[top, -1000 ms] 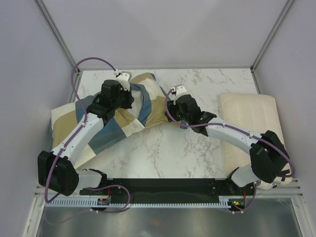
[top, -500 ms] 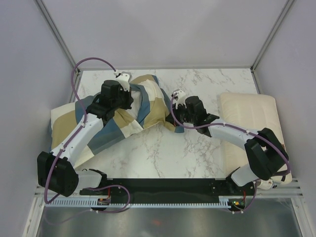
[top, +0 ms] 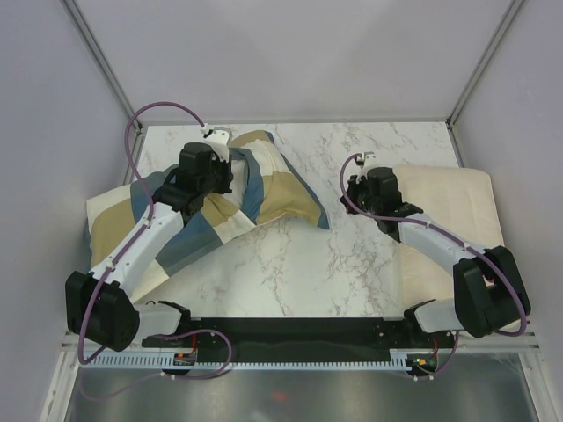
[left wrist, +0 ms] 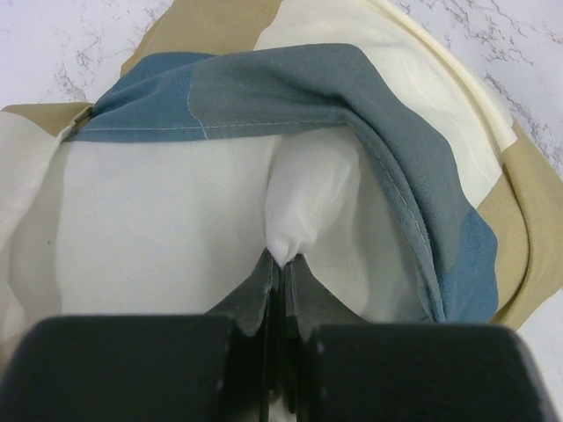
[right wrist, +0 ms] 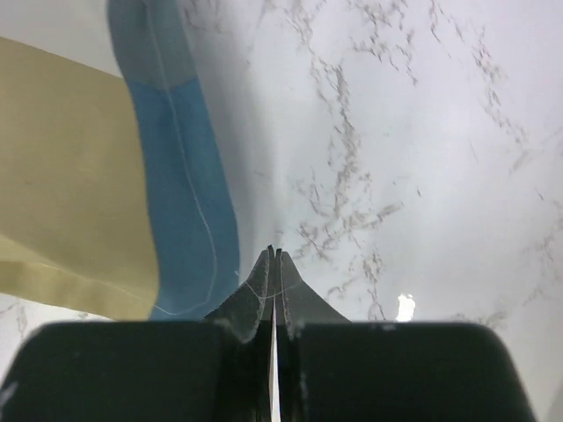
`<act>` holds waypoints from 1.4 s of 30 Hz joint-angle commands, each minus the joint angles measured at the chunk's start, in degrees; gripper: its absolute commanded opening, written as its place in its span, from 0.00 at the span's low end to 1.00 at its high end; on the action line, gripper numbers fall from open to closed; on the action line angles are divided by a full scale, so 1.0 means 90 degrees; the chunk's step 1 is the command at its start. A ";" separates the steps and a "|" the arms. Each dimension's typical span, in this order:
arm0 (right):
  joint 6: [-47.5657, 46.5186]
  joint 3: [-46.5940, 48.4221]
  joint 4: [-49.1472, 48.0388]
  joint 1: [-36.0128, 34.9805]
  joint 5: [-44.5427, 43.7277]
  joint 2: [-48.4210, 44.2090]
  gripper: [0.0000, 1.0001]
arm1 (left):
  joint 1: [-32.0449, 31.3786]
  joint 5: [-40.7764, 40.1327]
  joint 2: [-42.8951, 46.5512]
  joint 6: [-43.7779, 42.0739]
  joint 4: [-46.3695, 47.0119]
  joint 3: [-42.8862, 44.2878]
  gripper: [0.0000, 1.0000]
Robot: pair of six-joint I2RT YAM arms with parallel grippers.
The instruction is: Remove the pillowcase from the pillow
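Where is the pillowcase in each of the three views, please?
Top external: the pillowcase lies left of centre, bunched into folds.
Left wrist: it fills the upper half, its blue hem arching across.
Right wrist: it is at the left edge.
Shared landmark: the marble table beneath it.

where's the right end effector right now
In the top view, the right end effector is right of centre over the marble table, between the pillowcase's blue corner and the cream pillow at the right edge.
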State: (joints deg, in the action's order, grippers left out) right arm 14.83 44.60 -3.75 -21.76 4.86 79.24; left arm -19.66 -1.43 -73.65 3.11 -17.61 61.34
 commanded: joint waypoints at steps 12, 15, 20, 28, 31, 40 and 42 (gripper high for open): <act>-0.0671 -0.0141 0.0026 -0.0434 0.1646 -0.1334 0.81 | 0.0153 -0.0154 0.0253 -0.0317 0.0032 0.0245 0.02; -0.0836 0.0093 -0.0023 -0.0589 0.1862 -0.0944 0.85 | 0.0163 -0.0085 0.0224 -0.0317 0.0032 0.0255 0.02; -0.1208 0.0464 -0.0529 -0.1205 0.1647 -0.0213 0.86 | 0.0163 -0.0065 0.0214 -0.0317 0.0023 0.0274 0.02; -0.1589 0.0728 -0.1467 -0.1323 0.1550 0.0764 0.86 | 0.0153 -0.0027 0.0214 -0.0336 0.0003 0.0274 0.02; -0.1872 0.0903 -0.1605 -0.1361 0.1374 0.0941 0.86 | 0.0163 0.0022 0.0175 -0.0336 -0.0007 0.0284 0.02; -0.2000 0.1479 -0.1459 -0.1440 0.1667 0.1614 0.52 | 0.0163 0.0022 0.0117 -0.0336 -0.0016 0.0303 0.02; -0.1912 0.1480 -0.1322 -0.1430 0.1589 0.1664 0.23 | 0.0163 -0.0045 0.0126 -0.0336 -0.0026 0.0294 0.02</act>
State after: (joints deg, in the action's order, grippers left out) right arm -2.13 55.57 -14.50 -34.46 18.41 92.95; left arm -18.98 0.08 -73.47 2.90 -17.69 61.34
